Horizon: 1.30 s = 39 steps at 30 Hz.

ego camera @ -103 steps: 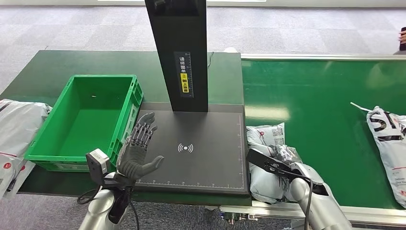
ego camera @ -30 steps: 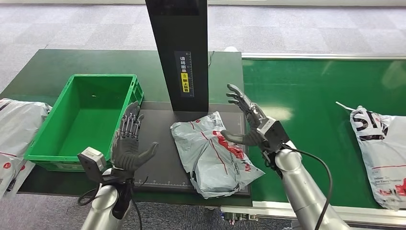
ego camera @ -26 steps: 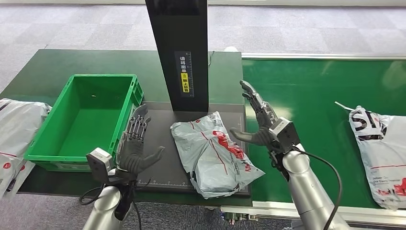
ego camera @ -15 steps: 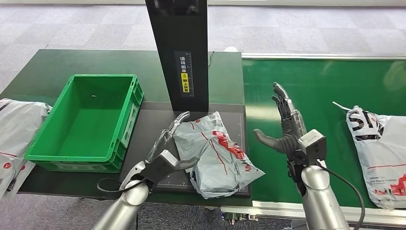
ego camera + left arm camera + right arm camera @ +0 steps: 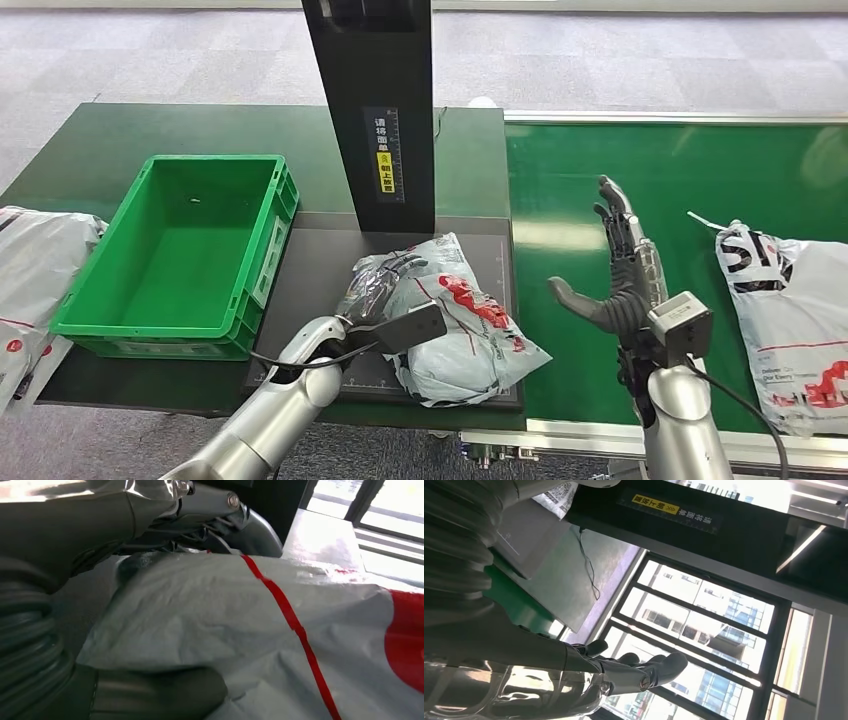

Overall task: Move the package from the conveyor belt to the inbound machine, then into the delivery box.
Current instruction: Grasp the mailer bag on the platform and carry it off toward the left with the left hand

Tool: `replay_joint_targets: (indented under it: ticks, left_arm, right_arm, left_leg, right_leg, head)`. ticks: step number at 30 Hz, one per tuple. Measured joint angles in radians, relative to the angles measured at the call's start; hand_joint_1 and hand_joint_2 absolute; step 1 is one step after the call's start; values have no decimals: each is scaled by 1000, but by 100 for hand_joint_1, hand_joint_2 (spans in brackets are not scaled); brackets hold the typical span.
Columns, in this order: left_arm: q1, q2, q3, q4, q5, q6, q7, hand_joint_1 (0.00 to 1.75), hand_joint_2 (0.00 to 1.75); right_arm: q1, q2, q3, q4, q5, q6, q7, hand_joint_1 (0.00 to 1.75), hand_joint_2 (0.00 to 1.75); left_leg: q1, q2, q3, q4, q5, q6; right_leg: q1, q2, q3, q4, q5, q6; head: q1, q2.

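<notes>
1 grey package lies on the inbound machine's black plate; our left hand rests on it — whether it grips, we cannot tell. Our right hand hangs spread over the conveyor belt. The green delivery box holds no package.

You see the package now lying on the inbound machine, off the conveyor belt. Your left hand now reaches right and rests on the package's left end. Your right hand has let go and now hangs open over the belt.
</notes>
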State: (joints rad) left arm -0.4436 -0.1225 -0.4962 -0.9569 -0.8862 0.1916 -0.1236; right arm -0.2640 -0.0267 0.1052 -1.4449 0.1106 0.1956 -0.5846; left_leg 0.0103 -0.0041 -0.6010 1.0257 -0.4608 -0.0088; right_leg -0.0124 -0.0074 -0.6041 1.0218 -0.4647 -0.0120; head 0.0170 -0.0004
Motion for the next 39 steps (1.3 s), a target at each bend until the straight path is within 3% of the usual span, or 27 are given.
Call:
replay_joint_targets:
  ticks: [9, 15, 20, 24, 32, 39]
  left_arm:
    - [-2, 2, 0, 13, -11, -19, -9, 175, 175]
    - [3, 7, 1, 6, 14, -11, -68, 175, 175]
    - [30, 18, 15, -46, 53, 107, -167, 175, 175]
    - [60, 35, 37, -131, 28, 268, -198, 175, 175]
    - [130, 83, 106, -356, -27, 470, -263, 175, 175]
    - [149, 97, 289, -451, -228, 503, -231, 175, 175]
  right_arm:
    - [36, 17, -37, -51, 16, 4, 15, 0, 175]
    - [50, 24, -54, -71, 20, 12, 22, 0, 175]
    - [65, 28, -65, -76, 35, 14, 52, 0, 175]
    - [76, 31, -66, -67, 36, 17, 78, 0, 175]
    - [98, 32, -62, -9, 18, 7, 71, 0, 175]
    - [125, 32, -36, 31, 17, 9, 99, 0, 175]
  left_leg:
    - [0, 0, 0, 0, 0, 0]
    - [0, 0, 0, 0, 0, 0]
    - [0, 0, 0, 0, 0, 0]
    - [0, 0, -1, 0, 0, 0]
    - [0, 0, -1, 0, 0, 0]
    - [0, 1, 0, -1, 0, 0]
  right_leg:
    - [0, 0, 1, 0, 0, 0]
    - [0, 0, 1, 0, 0, 0]
    - [0, 0, 0, 0, 0, 0]
    - [0, 0, 0, 0, 0, 0]
    - [0, 0, 0, 0, 0, 0]
    - [0, 1, 0, 0, 0, 0]
  head:
    - [0, 0]
    - [0, 0]
    - [0, 0]
    - [0, 0]
    - [0, 0]
    - [0, 0]
